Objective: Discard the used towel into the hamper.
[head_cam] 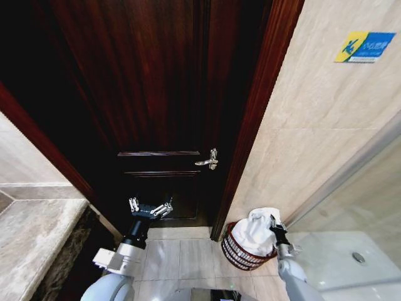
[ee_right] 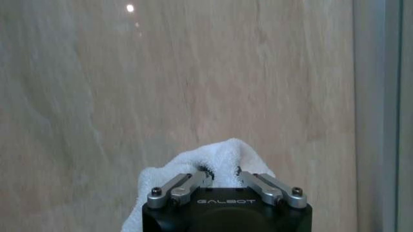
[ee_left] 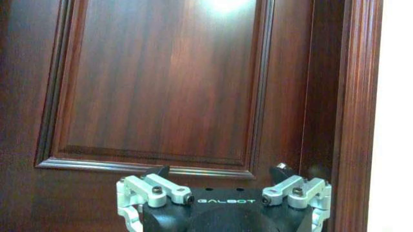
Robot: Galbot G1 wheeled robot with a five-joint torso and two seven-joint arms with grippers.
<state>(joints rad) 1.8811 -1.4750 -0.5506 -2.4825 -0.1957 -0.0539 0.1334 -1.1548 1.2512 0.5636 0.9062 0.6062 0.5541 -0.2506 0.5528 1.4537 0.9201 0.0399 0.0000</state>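
Right wrist view shows the right gripper (ee_right: 221,175) with its jaws pinched narrow on a fold of the white towel (ee_right: 213,157). From the head view, that towel (head_cam: 255,231) bulges out of the hamper (head_cam: 235,251), which stands on the tiled floor (head_cam: 182,260) by the beige wall (head_cam: 301,138). Over on the left, the left gripper (head_cam: 150,205) hangs with jaws spread wide, empty, facing the dark wooden door (head_cam: 150,94).

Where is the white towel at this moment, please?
In the head view, the towel sits bunched in the hamper at lower right, by the tiled wall, with the right gripper closed on it.
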